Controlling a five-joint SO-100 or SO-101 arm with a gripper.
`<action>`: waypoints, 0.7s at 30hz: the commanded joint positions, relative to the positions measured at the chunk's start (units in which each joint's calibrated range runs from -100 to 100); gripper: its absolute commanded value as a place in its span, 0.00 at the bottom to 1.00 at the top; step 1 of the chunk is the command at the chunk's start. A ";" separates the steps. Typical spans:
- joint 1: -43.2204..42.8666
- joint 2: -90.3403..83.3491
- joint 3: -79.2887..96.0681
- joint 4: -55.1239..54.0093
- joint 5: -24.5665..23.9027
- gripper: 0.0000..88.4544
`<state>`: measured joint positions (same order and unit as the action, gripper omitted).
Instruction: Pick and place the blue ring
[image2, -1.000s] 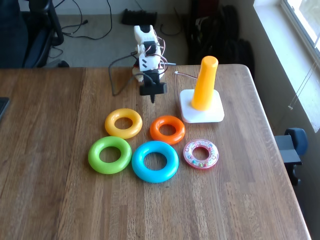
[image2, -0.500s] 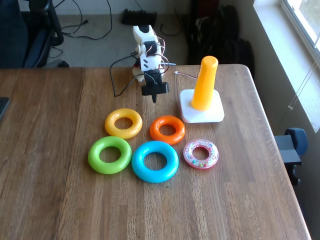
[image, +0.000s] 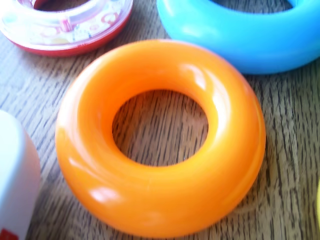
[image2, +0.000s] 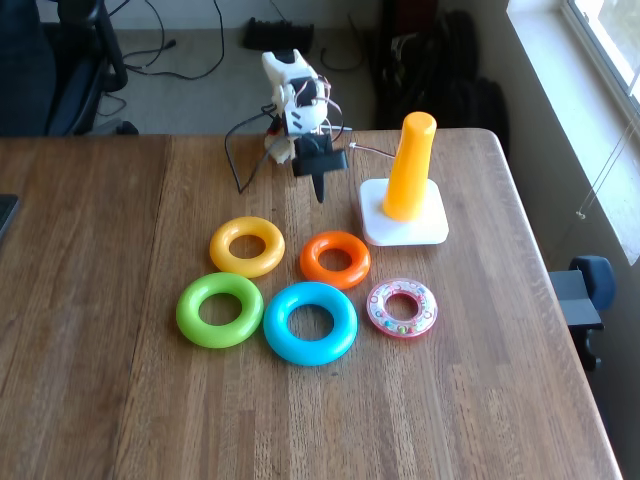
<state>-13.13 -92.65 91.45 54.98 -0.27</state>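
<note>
We see the gripper (image2: 320, 192) has swung toward the orange ring (image2: 335, 259) — blue ring (image2: 310, 322) untouched, 0 progress — can't tell if jaws are parted.

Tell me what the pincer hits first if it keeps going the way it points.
Probably the orange ring: the wrist view centres on it, and the pincer points down toward it. The blue ring lies farther on.

In the fixed view, five rings lie flat on the table (image2: 100, 300). The blue ring (image2: 310, 322) sits in the front row between one ring (image2: 220, 309) on its left and another (image2: 402, 308) on its right. Two more (image2: 247, 246) (image2: 335, 259) lie behind, before the arm (image2: 297, 110); a peg (image2: 410, 166) stands on its base (image2: 404, 228) to the right.
</note>
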 joint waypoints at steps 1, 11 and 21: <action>0.40 5.74 -14.17 -1.58 -0.15 0.05; 6.86 41.94 -50.66 -0.12 -0.24 0.14; 10.12 67.29 -79.47 -0.04 -2.25 0.15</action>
<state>-2.88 -31.41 26.27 54.82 -1.29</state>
